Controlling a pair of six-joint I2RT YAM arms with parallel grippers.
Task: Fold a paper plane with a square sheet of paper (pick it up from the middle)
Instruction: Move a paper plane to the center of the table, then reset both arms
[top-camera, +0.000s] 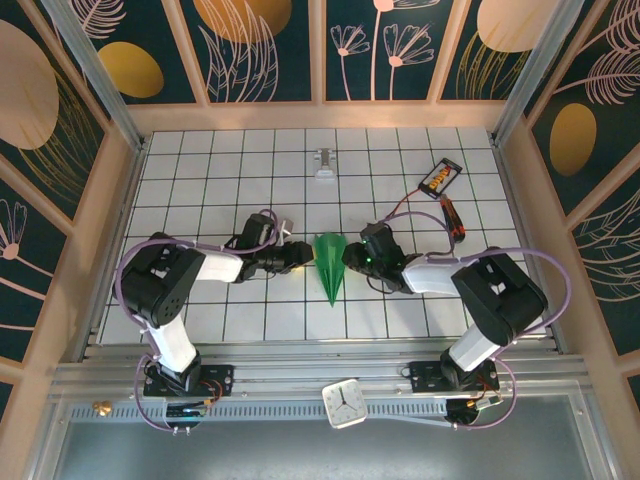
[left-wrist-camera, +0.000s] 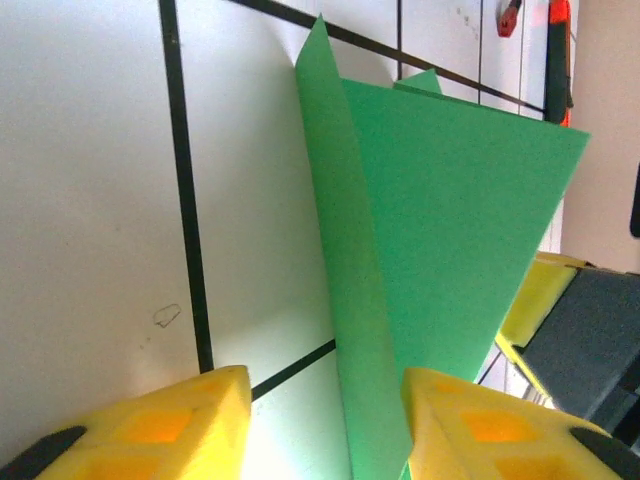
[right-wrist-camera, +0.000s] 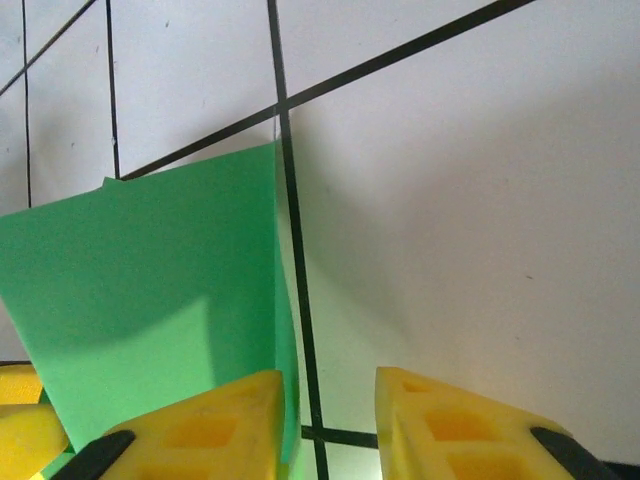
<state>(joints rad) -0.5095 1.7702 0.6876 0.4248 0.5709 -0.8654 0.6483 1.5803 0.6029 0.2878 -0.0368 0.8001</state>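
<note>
Folding looks finished. In the top view the paper plane lies at frame centre on the worktop, nose toward the bottom edge, between the left tool and the right tool. In the left wrist view the jaws stand apart and the plane's upright green fold sits in the gap, unclamped. In the right wrist view the jaws are also parted, with the paper's edge just beside the lower-left one. Next, I judge, both tools should back away sideways without snagging the wings.
</note>
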